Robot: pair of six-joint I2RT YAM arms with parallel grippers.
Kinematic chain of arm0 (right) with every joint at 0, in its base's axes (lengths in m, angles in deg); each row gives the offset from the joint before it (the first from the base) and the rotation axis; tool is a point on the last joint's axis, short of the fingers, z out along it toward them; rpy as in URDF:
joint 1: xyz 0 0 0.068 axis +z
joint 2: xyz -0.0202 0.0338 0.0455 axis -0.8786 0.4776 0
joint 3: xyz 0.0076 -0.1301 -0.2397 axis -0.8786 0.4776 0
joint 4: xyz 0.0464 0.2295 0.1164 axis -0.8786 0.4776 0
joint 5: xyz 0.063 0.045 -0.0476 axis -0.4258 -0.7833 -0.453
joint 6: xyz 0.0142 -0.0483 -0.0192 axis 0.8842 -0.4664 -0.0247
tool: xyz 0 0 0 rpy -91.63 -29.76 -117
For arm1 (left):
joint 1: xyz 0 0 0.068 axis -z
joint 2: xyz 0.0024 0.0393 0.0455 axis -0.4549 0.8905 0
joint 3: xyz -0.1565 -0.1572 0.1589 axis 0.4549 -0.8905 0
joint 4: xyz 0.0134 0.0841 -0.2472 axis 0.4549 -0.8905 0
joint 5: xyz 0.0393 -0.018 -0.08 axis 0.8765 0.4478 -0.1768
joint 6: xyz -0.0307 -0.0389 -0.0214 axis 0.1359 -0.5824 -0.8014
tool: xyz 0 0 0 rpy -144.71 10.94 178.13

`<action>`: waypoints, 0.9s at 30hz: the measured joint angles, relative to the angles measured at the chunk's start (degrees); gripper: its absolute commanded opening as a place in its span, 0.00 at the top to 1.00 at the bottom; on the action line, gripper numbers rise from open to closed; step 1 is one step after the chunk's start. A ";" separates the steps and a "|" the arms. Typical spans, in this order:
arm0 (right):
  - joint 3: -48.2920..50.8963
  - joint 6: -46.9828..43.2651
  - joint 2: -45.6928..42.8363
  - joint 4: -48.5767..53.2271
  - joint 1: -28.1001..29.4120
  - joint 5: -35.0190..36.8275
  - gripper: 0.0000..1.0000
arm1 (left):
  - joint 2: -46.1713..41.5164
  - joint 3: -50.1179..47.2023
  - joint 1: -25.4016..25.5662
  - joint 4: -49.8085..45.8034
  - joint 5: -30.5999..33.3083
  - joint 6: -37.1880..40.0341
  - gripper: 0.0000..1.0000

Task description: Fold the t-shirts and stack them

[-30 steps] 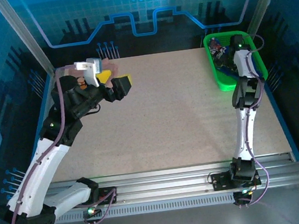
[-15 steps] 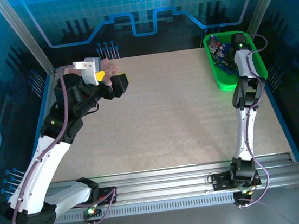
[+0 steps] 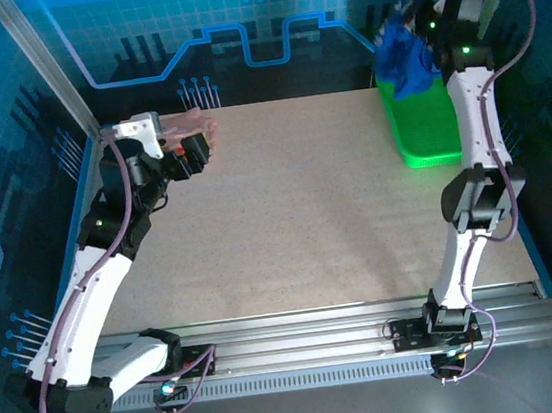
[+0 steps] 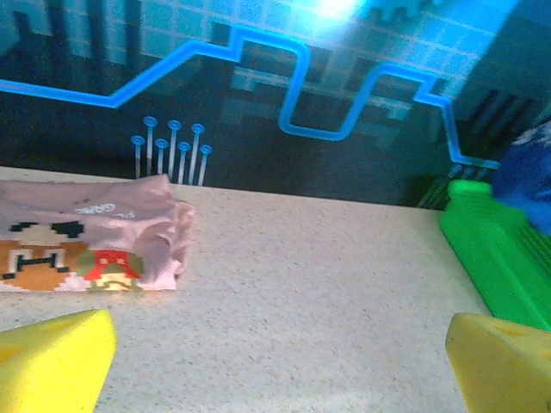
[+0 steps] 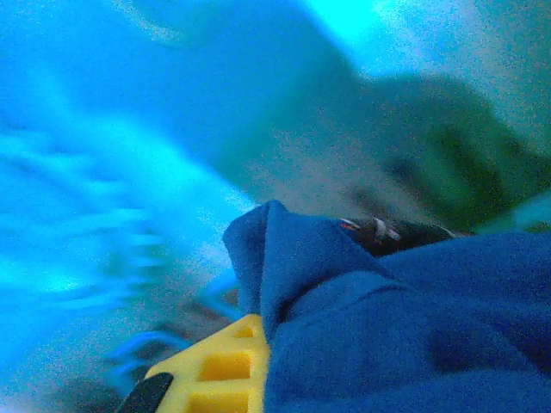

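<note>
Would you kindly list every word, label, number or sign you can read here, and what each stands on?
Nothing here reads clearly enough to quote.
pink t-shirt: a small pale mark above the cartoon faces, too blurred to read.
blue t-shirt: the folds in view look plain, no legible lettering.
back wall: glowing lines and a gear shape, no words.

Two t-shirts are showing: one blue t-shirt (image 3: 404, 58) at the upper right, one pink t-shirt (image 3: 194, 128) at the upper left. One green basket (image 3: 429, 137) is sitting on one worktop (image 3: 308, 223).
</note>
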 measured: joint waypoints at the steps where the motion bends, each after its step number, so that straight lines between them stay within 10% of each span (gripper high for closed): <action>1: -2.67 0.94 -0.68 -0.59 1.53 -2.01 1.00 | 0.28 0.00 -0.72 0.44 0.20 0.00 0.01; 12: -28.26 10.93 5.99 6.40 23.98 -19.56 1.00 | 4.52 8.81 -5.99 -0.39 4.28 0.52 0.01; 15: -17.68 10.75 2.75 10.82 25.62 -21.27 0.91 | 2.47 9.18 -5.99 -1.27 6.25 0.68 0.01; 19: 7.56 8.96 -3.96 14.05 25.77 -21.55 0.39 | -1.90 7.04 -5.99 -2.12 6.08 0.66 0.01; 27: 35.30 -1.73 -5.42 21.03 21.16 -11.91 0.28 | -3.23 -4.11 -2.49 -6.14 -1.90 -1.66 0.01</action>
